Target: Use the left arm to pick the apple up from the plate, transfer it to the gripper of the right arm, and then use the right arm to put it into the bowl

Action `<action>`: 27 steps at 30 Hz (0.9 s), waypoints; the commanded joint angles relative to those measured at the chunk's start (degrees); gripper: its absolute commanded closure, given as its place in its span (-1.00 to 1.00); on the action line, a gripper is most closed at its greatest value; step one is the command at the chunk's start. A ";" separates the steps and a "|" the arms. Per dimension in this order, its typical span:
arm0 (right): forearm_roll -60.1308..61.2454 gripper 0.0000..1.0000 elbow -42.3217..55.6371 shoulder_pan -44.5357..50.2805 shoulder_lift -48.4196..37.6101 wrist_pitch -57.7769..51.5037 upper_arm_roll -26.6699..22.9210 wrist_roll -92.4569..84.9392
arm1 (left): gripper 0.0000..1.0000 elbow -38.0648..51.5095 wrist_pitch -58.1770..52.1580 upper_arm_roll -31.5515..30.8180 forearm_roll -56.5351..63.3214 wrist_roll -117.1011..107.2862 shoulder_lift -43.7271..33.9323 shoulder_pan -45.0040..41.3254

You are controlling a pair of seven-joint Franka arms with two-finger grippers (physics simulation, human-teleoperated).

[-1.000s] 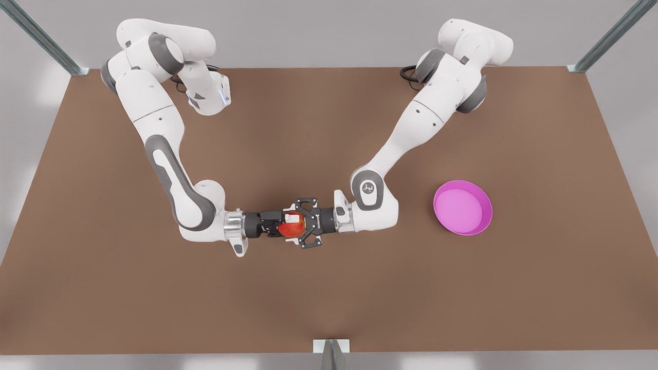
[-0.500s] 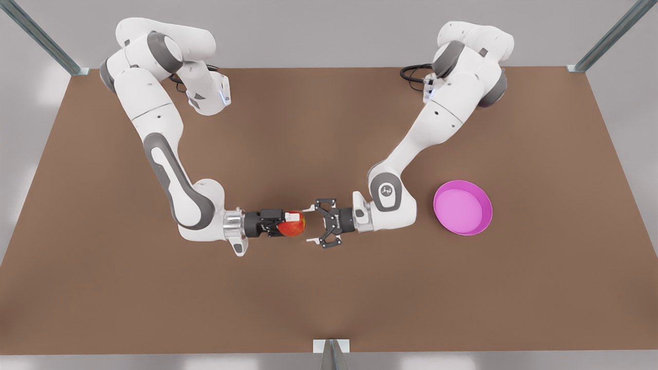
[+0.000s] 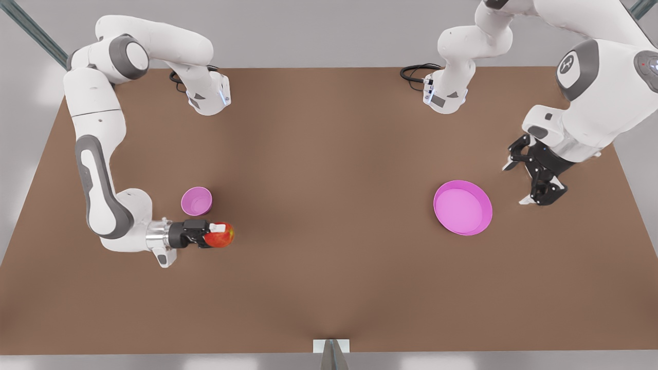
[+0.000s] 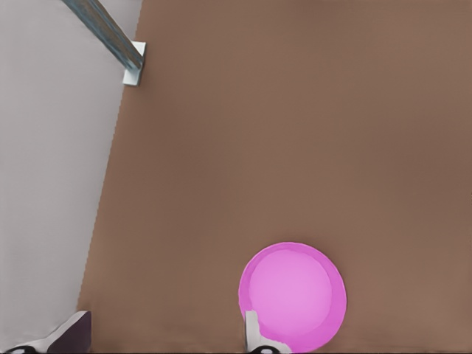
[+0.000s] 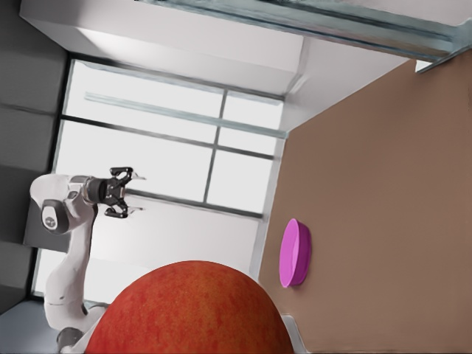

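One broad brown table (image 3: 329, 154) carries everything we see, and two white arms reach over it from its far edge. On the front view's right half lies the wide, shallow, bright pink round plate (image 3: 462, 207), flat on the table with nothing on it; we see it from above in the left wrist view (image 4: 293, 296) and edge-on in the right wrist view (image 5: 295, 253). The small, deep, bright pink round bowl (image 3: 197, 201) stands on the front view's left half, well apart from the plate. The small round red apple with yellow-orange patches (image 3: 220, 239) is neither on the plate nor in the bowl: the right pincer (image 3: 222, 234) pinches it near the bowl, on the side toward the table's near edge, and it looms large in the right wrist view (image 5: 192, 310). The left pincer (image 3: 534, 177) hangs beside the plate toward the table's right edge in the front view, its black fingers spread and holding nothing; one pale fingertip (image 4: 252, 330) overlaps the plate's rim in the left wrist view, and we also see this pincer far off (image 5: 124, 193).
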 commanded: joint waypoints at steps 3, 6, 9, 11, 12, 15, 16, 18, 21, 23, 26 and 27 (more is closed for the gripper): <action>-13.01 -0.46 -0.38 -6.43 0.43 -15.03 -0.02 -0.47 | -1.00 -11.88 -3.19 6.50 3.40 -69.62 -6.23 -3.35; -20.31 -0.47 -4.24 -9.95 0.26 -17.76 0.25 -8.11 | -1.00 -7.40 -4.77 6.42 3.58 -69.88 -1.66 -3.26; -25.94 -0.47 -7.50 -12.68 -0.09 -17.85 0.69 -12.69 | -1.00 -5.73 -5.39 6.42 3.57 -69.88 0.37 -3.17; -29.81 -0.47 -8.82 -14.35 -0.18 -17.76 0.86 -15.59 | -1.00 -5.64 -6.44 6.42 3.57 -69.97 0.37 -2.99; -31.30 -0.47 -9.87 -15.14 -0.09 -17.59 0.77 -17.79 | -1.00 -5.64 -6.53 6.42 3.57 -69.97 0.37 -2.99; -34.90 -0.47 -11.54 -16.02 -0.18 -16.18 0.77 -21.39 | -1.00 -5.73 -6.62 6.42 3.57 -69.97 0.37 -2.99; -35.35 -0.47 -12.16 -16.37 -0.18 -15.83 0.77 -22.01 | -1.00 -5.64 -6.62 6.42 3.49 -69.97 0.37 -2.99; -37.54 -0.47 -12.25 -16.28 -0.18 -14.34 0.86 -24.20 | -1.00 -5.64 -7.32 6.42 3.57 -69.97 0.37 -2.99; -39.57 -0.47 -14.18 -16.55 -0.01 -11.52 0.51 -28.60 | -1.00 -5.64 -7.32 6.42 3.57 -69.97 0.37 -2.99; -40.36 -0.48 -14.53 -16.55 0.17 -10.39 0.25 -29.91 | -1.00 -5.64 -7.32 6.42 3.57 -69.97 0.37 -2.99; -41.23 -0.48 -15.24 -17.07 0.17 -6.87 0.16 -32.29 | -1.00 -5.64 -7.32 6.42 3.49 -69.88 0.28 -2.91; -41.76 -0.48 -15.24 -17.16 0.26 -5.46 0.16 -33.43 | -1.00 -5.64 -7.32 6.42 3.49 -69.88 0.28 -2.91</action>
